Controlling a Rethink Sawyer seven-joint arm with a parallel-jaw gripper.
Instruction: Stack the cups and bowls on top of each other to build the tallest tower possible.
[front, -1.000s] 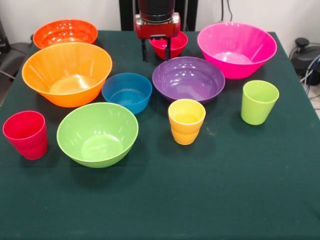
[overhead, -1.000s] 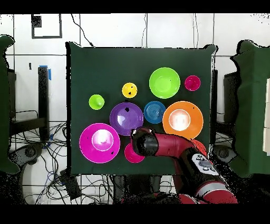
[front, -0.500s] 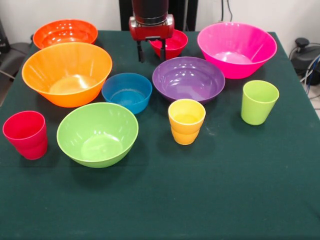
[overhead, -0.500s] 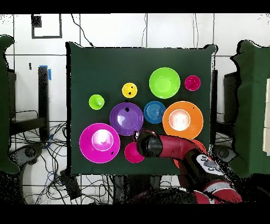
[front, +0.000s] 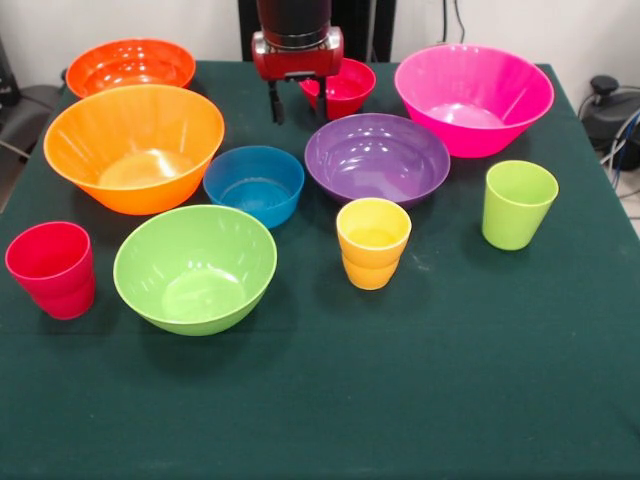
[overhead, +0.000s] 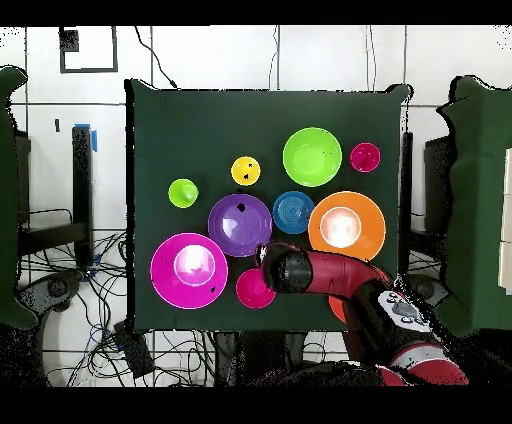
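End effector (front: 296, 103) open, beside small red bowl (front: 343, 87)

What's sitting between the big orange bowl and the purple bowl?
The small blue bowl sits between the light orange bowl and the purple bowl, touching neither; the front and overhead views both show it.

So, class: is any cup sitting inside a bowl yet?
No: the red cup, yellow cup and green cup each stand alone on the table.

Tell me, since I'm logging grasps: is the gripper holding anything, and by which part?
Nothing is held. The gripper is open, with one finger at the near rim of the small glossy red plastic bowl, which sits on the table.
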